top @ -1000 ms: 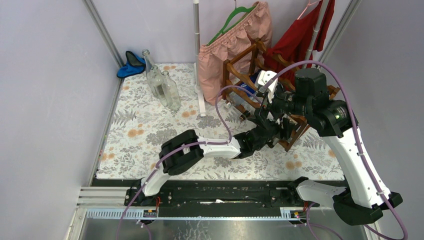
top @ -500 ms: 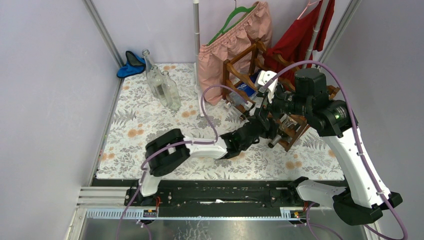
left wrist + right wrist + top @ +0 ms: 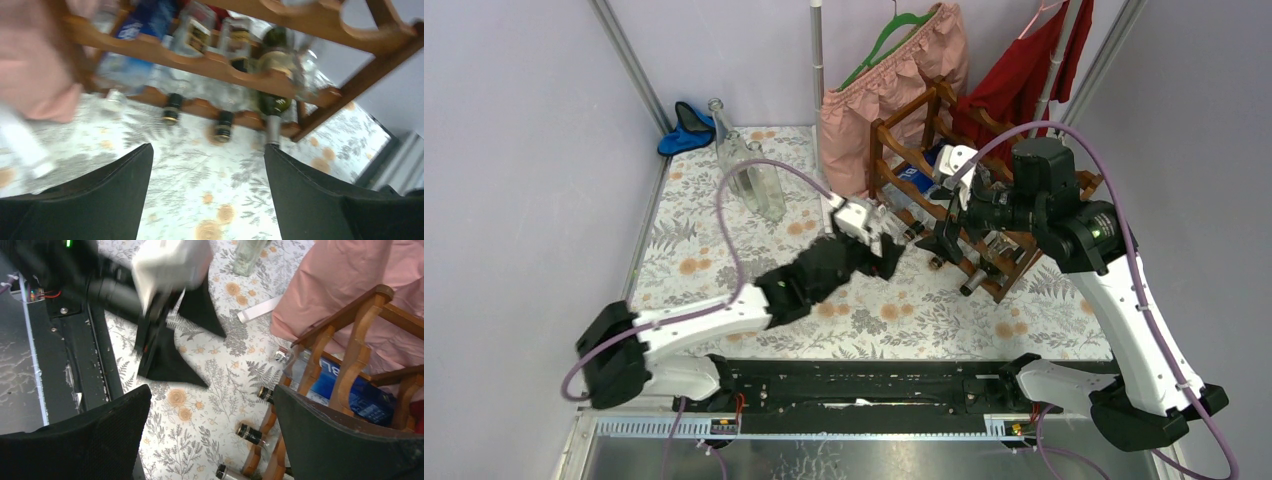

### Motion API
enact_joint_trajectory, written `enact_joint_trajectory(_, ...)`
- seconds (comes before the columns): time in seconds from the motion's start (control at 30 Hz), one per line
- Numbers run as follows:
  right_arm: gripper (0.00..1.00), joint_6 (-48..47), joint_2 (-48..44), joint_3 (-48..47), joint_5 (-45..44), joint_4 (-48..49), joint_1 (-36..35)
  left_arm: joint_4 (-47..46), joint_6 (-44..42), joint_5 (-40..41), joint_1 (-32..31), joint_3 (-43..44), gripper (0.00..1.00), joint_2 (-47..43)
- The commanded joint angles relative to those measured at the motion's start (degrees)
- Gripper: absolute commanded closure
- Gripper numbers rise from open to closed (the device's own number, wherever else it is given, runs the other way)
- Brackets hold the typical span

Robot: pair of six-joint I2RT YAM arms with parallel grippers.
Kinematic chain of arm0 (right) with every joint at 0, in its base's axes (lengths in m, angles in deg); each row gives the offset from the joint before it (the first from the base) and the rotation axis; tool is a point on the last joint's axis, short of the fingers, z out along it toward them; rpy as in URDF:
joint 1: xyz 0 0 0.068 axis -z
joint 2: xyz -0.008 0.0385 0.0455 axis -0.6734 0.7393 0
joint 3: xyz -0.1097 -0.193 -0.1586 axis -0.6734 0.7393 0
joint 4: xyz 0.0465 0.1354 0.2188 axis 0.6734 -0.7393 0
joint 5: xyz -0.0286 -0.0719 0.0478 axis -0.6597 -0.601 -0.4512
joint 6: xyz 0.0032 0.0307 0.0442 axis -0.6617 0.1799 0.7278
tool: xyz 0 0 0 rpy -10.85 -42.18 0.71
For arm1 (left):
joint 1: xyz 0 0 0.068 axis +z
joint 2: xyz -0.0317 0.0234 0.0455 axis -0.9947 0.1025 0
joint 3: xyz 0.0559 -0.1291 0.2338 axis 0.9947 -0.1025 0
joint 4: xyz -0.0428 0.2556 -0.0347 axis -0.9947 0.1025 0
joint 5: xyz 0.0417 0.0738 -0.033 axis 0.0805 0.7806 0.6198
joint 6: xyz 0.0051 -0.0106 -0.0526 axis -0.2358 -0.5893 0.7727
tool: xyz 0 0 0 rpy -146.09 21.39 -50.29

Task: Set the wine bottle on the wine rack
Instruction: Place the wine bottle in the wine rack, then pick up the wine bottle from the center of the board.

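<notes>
Now my left gripper has backed off the wine rack, jaws parted
Wine bottle lies racked, job likely done; right gripper beside the rack, spread wide

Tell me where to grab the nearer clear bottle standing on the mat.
Best grip the nearer clear bottle around its narrow neck, coming from the near right: it stands upright, and the taller bottle crowds its far-left side.

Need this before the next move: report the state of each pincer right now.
Left pincer: open, holding nothing.
Right pincer: open, holding nothing.
</notes>
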Motion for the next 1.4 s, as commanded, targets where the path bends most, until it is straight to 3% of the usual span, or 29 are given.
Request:
enact_joint_trajectory(0.0, 0.00, 0.79, -0.52, 2.75, 4.66, 3.39, 0.28, 16.35, 0.09, -4.75, 9.44, 0.15, 0.11, -10.82)
enact_joint_trajectory(0.1, 0.00, 2.27, -0.23, 5.38, 8.09, 5.66, 0.31, 21.86, 0.07, -8.36, 17.39, 2.87, 0.11, -15.20)
enact_joint_trajectory(0.23, 0.00, 3.33, -0.28, 8.22, 10.46, 7.57, 0.32, 30.60, 1.55, -11.75, 29.12, 10.37, 0.13, -14.59)
enact_joint_trajectory(0.33, 0.00, 3.80, -0.36, 10.27, 10.86, 9.02, 0.33, 38.61, 1.80, -6.51, 33.72, 18.77, 0.13, -10.99)
enact_joint_trajectory(0.57, 0.00, 4.58, -0.16, 12.93, 12.49, 11.07, 0.26, 44.05, 1.66, 4.60, 39.77, 31.14, 0.18, -3.20)
enact_joint_trajectory(0.83, 0.00, 5.12, -0.27, 14.11, 13.46, 12.06, 0.31, 48.37, 3.37, 5.93, 44.32, 39.74, 0.20, 8.98)
enact_joint_trajectory(0.97, 0.00, 5.86, -0.23, 15.02, 14.76, 12.82, 0.31, 49.12, 2.99, 5.65, 46.45, 41.89, 0.34, 12.95)
enact_joint_trajectory(1.37, 0.00, 6.02, 0.11, 15.33, 15.38, 13.09, 0.35, 49.80, 1.41, 5.02, 49.20, 45.62, 0.34, 20.32)
